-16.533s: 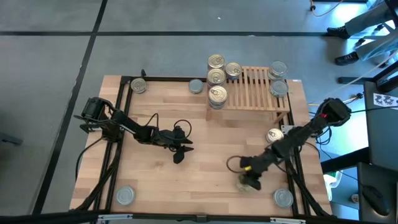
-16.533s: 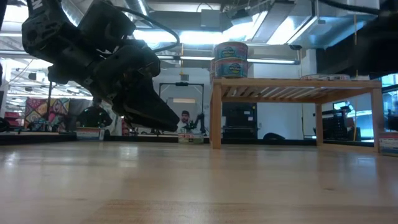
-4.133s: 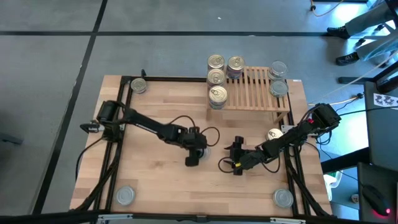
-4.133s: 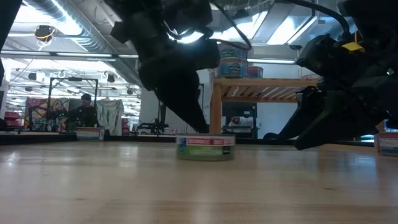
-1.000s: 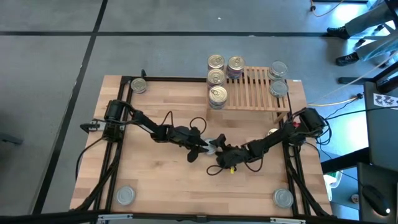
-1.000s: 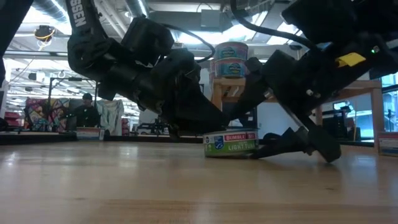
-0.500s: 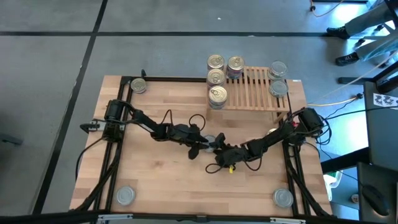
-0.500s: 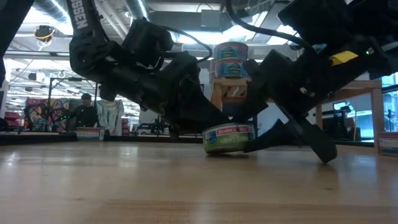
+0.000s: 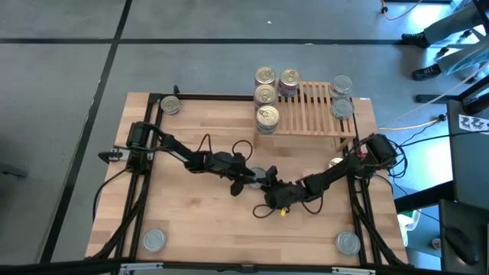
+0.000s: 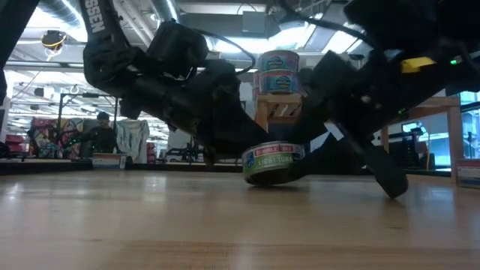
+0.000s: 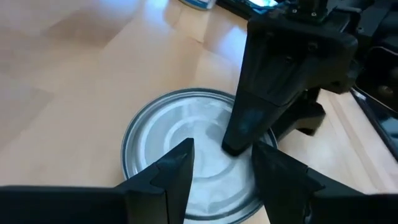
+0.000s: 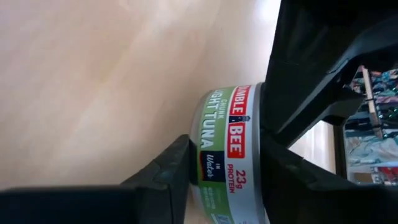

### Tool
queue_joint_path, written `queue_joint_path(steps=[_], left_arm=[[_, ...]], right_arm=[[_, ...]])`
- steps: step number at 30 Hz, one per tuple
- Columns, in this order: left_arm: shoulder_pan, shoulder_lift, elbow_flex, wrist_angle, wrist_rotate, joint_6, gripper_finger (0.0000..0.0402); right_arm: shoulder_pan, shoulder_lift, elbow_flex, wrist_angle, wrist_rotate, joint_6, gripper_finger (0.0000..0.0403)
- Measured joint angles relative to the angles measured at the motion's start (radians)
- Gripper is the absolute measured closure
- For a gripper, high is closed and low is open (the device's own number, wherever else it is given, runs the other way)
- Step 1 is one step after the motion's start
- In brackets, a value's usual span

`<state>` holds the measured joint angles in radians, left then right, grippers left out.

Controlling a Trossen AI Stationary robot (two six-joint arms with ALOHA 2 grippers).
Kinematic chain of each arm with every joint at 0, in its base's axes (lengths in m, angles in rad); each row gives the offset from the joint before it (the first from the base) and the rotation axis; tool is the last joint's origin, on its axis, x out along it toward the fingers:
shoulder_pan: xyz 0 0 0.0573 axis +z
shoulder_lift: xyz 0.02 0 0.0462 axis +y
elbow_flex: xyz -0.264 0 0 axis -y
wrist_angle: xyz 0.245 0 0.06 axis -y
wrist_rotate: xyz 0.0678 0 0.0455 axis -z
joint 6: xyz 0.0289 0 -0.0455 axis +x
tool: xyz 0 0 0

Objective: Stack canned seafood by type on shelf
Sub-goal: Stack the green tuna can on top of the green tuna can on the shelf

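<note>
Handover of one tuna can (image 10: 274, 163) is in hand at the middle of the desk (image 9: 191, 229). In the low view the can is seen tilted, one edge lifted off the wood, between the two grippers. The right gripper (image 12: 219, 163) is set across the can's flat faces, with one finger at the silver top and the other at the bottom; whether a firm clamp has been reached cannot be told. The left gripper (image 11: 219, 163) sits just over the can's plain silver top, its fingers apart and astride one finger of the right gripper; nothing is seen held by it.

The step is judged to be the pickup of this can by the right arm for carrying to the shelf (image 9: 312, 111). Next, a secure hold is called for, then a clear withdrawal of the left gripper before the lift, since the two grippers are interleaved and a snag is possible.

On the shelf, gold-topped cans (image 9: 265, 95) are gathered at its left end and silver-topped cans (image 9: 341, 96) at its right end; the slats between them are bare. A silver top suggests the right-hand group. The route from mid-desk to the shelf lies open, though another can (image 9: 335, 163) lies near the right arm. Loose cans are also seen at the far left corner (image 9: 170, 105) and at both near corners, well apart from the work.
</note>
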<state>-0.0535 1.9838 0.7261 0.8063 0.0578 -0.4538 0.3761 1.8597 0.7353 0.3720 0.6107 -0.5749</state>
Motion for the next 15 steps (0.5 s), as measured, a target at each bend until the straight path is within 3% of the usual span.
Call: queue_joint_path(steps=[7,15], left_arm=[[-0.014,-0.124,-0.002,-0.161,0.039,0.041,0.0240],[-0.034,-0.232,-0.002,-0.445,-0.078,0.064,0.0240]], right_arm=[[0.119,-0.102,-0.007,-0.069,0.082,0.011,0.0258],[0.244,-0.245,-0.004,-0.242,0.332,0.094,0.0258]])
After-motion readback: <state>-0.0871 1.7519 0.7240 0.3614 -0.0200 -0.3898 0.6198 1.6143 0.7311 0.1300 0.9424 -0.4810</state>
